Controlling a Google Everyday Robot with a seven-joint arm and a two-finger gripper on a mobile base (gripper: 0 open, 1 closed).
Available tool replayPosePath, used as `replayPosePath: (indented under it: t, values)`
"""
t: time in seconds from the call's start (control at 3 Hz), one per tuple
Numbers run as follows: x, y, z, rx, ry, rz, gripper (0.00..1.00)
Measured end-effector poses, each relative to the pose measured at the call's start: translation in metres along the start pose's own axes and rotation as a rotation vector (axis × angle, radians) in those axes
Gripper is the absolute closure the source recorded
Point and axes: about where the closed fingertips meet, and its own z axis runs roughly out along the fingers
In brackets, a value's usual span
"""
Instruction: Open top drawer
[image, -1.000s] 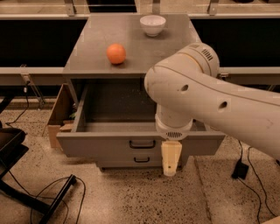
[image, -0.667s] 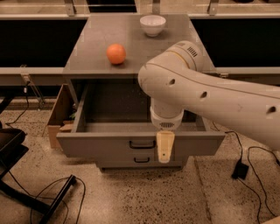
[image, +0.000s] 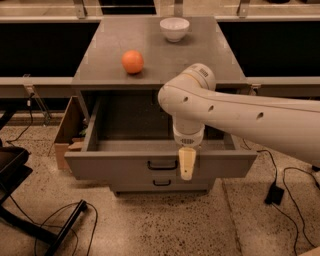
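The top drawer (image: 120, 169) of the grey cabinet stands pulled far out, and its deep grey interior (image: 135, 122) shows. Its small black bar handle (image: 162, 165) is on the wide front. My gripper (image: 186, 164) hangs down from the white arm (image: 235, 115) just in front of the drawer front, right of the handle and apart from it. Its cream tip points at the floor. A narrower drawer with its own handle (image: 161, 183) sits shut below.
An orange (image: 132, 61) and a white bowl (image: 174, 28) rest on the cabinet top (image: 200, 55). A cardboard box (image: 65, 127) stands left of the cabinet. A black chair base (image: 12, 172), cables (image: 65, 222) and a power brick (image: 274, 195) lie on the speckled floor.
My gripper and arm have moved a little left and down along the drawer front, closer to the handle. The drawer has stayed pulled out.
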Motion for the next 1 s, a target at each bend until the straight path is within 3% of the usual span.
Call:
replayPosePath:
  t: [0.67,1.0]
  values:
    - [0.002,0.000,0.010,-0.020,-0.022,0.018,0.00]
    - [0.008,0.025,0.021,-0.079,-0.066,0.057,0.15]
